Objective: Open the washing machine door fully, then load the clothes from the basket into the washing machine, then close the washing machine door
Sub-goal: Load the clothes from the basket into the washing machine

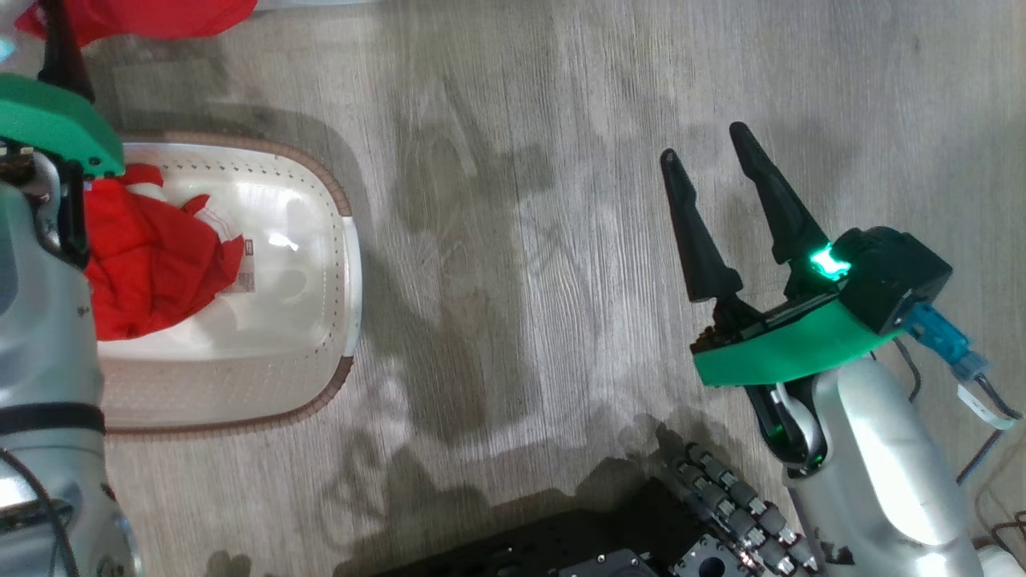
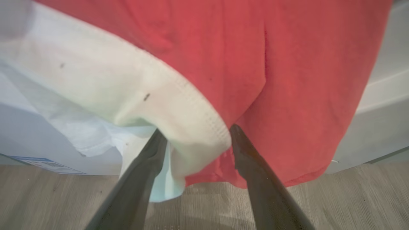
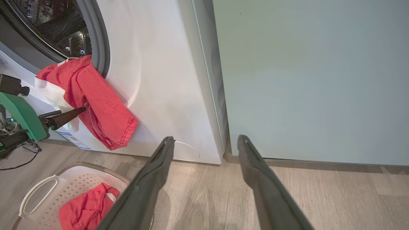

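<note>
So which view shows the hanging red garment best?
Right wrist view: the red garment hangs whole from the drum opening. Left wrist view gives a blurred close-up; head view, an edge.

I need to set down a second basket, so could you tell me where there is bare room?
Bare: the floor between the basket and the right gripper, and the strip before the green cabinet. The basket's half beside the clothes is free. Crowded: the mouth of the washing machine, where a red garment hangs at the left gripper.
</note>
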Robot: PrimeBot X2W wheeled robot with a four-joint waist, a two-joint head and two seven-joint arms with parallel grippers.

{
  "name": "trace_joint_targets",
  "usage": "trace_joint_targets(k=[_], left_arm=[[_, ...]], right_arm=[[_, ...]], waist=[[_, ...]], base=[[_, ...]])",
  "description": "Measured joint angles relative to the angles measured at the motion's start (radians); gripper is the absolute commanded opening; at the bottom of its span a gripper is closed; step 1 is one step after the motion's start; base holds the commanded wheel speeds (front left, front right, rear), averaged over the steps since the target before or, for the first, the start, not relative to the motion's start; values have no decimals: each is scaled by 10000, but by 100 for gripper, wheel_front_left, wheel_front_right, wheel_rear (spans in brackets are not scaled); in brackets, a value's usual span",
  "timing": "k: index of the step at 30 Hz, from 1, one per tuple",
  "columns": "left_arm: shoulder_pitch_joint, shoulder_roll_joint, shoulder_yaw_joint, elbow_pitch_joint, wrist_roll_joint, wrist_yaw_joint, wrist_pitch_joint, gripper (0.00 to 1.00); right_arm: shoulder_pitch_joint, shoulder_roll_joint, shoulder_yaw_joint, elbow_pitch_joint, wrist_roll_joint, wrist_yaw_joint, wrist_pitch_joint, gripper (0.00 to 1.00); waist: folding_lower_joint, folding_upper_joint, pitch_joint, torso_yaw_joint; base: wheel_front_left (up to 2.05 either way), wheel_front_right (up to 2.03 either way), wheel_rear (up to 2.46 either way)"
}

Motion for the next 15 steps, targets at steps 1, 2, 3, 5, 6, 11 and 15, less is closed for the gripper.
trace_joint_targets(k=[1,2,3,5,6,11,15], left_arm=[[-96,8,-54,146,0,-8,0,100],[-193,8,-109,272,0,-8,0,100],[-284,13,-165,401,0,-10,0,100],[-465,23,-205,608,-2,-86,0,100],[-546,35,-224,692,-2,-88,0,100],[-837,105,-236,1005,-96,-96,0,100],[-1175,192,-326,1421,-96,-96,0,100]], right_arm=[[0,0,40,0,13,0,0,100],[0,0,69,-2,29,0,0,100],[-1,0,86,-2,29,0,0,100],[-2,0,111,-4,27,0,0,100],[-1,0,123,-4,27,0,0,100],[-1,0,153,-4,27,0,0,100],[-1,0,169,-6,27,0,0,100]], waist=[[0,0,20,-6],[0,0,37,-11],[0,0,46,-17],[0,0,58,-33],[0,0,60,-41],[0,0,80,-69],[1,0,157,-89]], base=[[0,0,0],[0,0,0],[0,0,0],[0,0,0],[0,0,0],[0,0,0],[0,0,0]])
